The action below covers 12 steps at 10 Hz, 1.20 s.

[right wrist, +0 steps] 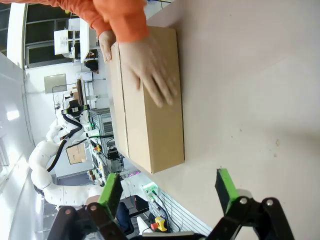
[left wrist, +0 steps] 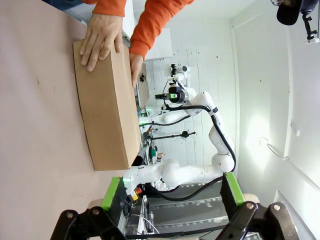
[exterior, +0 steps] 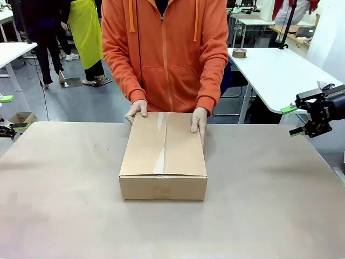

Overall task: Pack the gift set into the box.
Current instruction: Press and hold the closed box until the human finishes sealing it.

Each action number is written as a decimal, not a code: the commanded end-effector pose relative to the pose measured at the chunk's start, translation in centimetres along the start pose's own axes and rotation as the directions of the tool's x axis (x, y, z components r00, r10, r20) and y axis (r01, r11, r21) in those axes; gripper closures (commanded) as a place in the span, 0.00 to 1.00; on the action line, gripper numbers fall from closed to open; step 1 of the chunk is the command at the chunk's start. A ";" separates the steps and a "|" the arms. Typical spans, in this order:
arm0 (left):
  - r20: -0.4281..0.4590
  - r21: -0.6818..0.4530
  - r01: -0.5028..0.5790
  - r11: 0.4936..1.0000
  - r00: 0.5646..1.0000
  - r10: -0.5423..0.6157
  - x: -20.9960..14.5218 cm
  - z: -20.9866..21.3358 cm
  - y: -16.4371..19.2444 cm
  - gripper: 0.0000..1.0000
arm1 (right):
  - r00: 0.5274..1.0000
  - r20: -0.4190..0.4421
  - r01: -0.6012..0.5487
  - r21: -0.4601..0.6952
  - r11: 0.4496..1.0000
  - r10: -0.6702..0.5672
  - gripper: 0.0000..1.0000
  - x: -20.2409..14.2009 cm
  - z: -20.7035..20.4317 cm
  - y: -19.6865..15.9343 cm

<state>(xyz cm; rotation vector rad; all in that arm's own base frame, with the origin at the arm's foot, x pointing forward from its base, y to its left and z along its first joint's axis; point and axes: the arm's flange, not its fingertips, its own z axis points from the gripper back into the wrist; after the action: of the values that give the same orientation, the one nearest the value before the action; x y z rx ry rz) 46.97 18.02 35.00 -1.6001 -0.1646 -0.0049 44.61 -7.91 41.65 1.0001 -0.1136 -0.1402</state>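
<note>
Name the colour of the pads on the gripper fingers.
Bright green; best seen in the right wrist view, on the pads of the right gripper.

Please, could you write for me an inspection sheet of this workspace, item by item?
Surface: table brown, a few small dark marks.
Job's things: box in the middle, flaps shut; a person's hands rest on its far end.
Clutter: nothing seen.
Grippers: left gripper and right gripper at the table's sides, jaws open, holding nothing.
Cables: nothing seen on the table.
Surroundings: white tables behind, tape roll on one; people standing far left.
</note>
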 end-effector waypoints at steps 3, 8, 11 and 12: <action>-0.390 -0.056 0.563 0.825 0.748 -0.537 3.5 -16.7 -5.6 0.00 | 0.764 -0.031 -0.644 0.030 0.764 0.645 0.00 0.6 -9.3 11.5; -0.391 -0.121 0.674 0.728 0.642 -0.660 2.4 -28.1 -6.7 0.00 | 0.646 -0.125 -0.751 0.077 0.656 0.753 0.00 -2.5 -15.4 17.2; -0.370 -0.146 0.747 0.649 0.567 -0.736 1.6 -28.5 -4.8 0.00 | 0.565 -0.090 -0.812 0.113 0.573 0.820 0.00 -2.3 -15.9 16.0; -0.240 -0.154 0.865 0.478 0.437 -0.867 1.9 -30.0 -4.4 0.00 | 0.327 0.024 -0.928 0.195 0.317 0.945 0.00 -2.0 -18.5 16.7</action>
<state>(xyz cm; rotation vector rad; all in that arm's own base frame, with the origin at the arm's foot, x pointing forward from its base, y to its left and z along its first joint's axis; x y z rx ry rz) 51.57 -10.15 41.67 -1.3527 -0.5661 -0.9862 45.87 14.98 46.77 0.9250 -0.4890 0.8627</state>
